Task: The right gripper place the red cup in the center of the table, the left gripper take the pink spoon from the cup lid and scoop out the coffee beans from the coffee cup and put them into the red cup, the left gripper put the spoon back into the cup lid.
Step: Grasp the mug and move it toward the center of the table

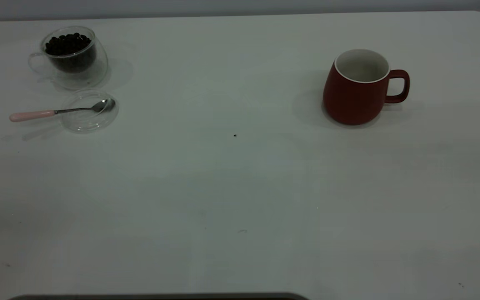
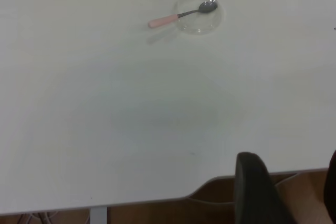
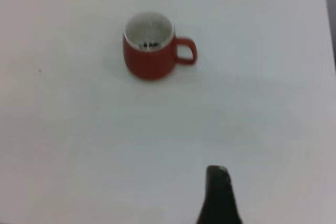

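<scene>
The red cup (image 1: 354, 93) stands upright at the table's (image 1: 231, 187) right, handle to the right. It also shows in the right wrist view (image 3: 149, 51), with a few dark specks inside. The coffee cup (image 1: 73, 56) holds coffee beans (image 1: 68, 43) at the far left. The cup lid (image 1: 90, 111) lies just in front of it. The pink spoon (image 1: 40, 114) rests with its bowl on the lid and its handle pointing left. My left gripper (image 2: 291, 182) is open and empty at the table's near edge, far from the spoon (image 2: 178, 17). My right gripper (image 3: 218, 182) hangs well short of the red cup.
A small dark speck (image 1: 235, 135) lies near the table's middle. The table's rounded near edge (image 2: 210, 187) shows in the left wrist view, with brown floor beyond it. Neither arm shows in the exterior view.
</scene>
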